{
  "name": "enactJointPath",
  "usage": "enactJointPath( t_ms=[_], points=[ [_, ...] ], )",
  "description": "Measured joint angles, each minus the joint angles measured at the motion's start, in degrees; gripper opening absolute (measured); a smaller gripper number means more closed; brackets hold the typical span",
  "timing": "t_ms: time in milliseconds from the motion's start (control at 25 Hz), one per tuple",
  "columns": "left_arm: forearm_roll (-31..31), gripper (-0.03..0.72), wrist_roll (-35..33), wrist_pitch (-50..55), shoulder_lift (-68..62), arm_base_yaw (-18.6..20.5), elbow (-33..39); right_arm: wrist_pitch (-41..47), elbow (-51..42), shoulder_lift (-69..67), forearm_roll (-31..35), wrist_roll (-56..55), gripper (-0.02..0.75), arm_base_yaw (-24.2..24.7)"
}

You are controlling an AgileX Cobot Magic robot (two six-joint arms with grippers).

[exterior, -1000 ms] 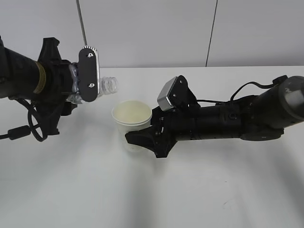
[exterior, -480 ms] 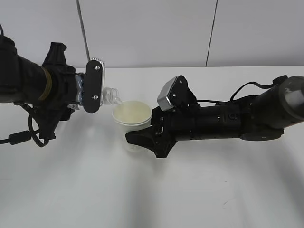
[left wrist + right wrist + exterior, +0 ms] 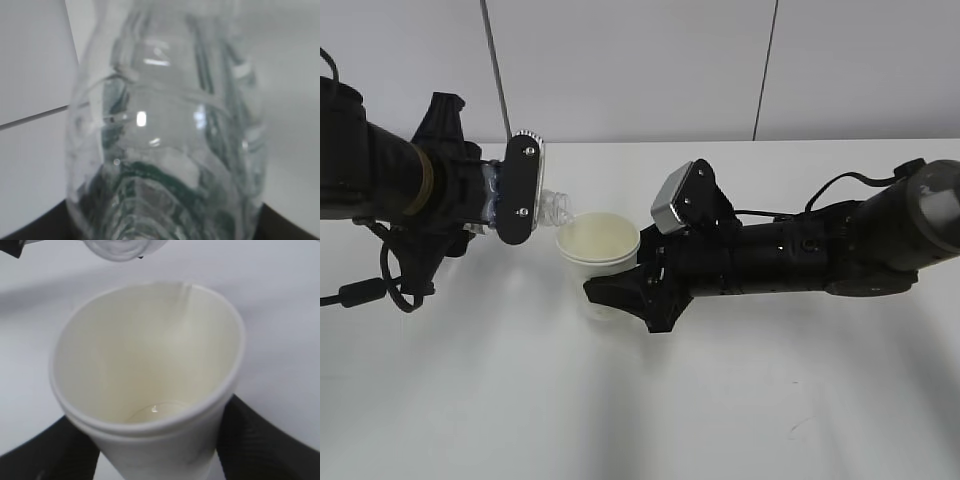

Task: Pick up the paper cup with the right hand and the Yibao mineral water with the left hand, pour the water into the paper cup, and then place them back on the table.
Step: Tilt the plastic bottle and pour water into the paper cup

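My right gripper (image 3: pixel 610 292) is shut on the white paper cup (image 3: pixel 598 255) and holds it upright above the table (image 3: pixel 720 400). In the right wrist view the cup (image 3: pixel 150 390) fills the frame, black fingers (image 3: pixel 260 440) on both sides, a little water at its bottom. My left gripper (image 3: pixel 510 190) is shut on the Yibao mineral water bottle (image 3: pixel 552 205), tilted with its open neck over the cup's left rim. The bottle mouth shows at the top of the right wrist view (image 3: pixel 120 247). In the left wrist view the clear ridged bottle (image 3: pixel 165 150) fills the frame.
The white tabletop stretches in front of both arms. A grey wall (image 3: pixel 640 60) with two vertical seams stands behind the table. A black cable (image 3: pixel 360 290) hangs below the left arm.
My left gripper has tilted the bottle further, bringing its neck down to the cup's rim. The right arm and cup have stayed still.
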State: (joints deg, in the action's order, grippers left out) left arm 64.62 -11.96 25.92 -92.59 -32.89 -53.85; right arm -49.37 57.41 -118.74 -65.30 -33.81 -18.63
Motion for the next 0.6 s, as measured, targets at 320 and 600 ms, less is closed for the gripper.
enactJointPath(
  t_ms=[320, 600],
  points=[
    [1.4, 0.375, 0.0, 0.9, 0.0, 0.0, 0.0, 0.1, 0.0, 0.0, -0.5, 0.0, 0.506, 0.0],
    [1.6, 0.365, 0.0, 1.6, 0.0, 0.0, -1.1, 0.2, 0.0, 0.0, -1.4, 0.0, 0.506, 0.0]
  ],
)
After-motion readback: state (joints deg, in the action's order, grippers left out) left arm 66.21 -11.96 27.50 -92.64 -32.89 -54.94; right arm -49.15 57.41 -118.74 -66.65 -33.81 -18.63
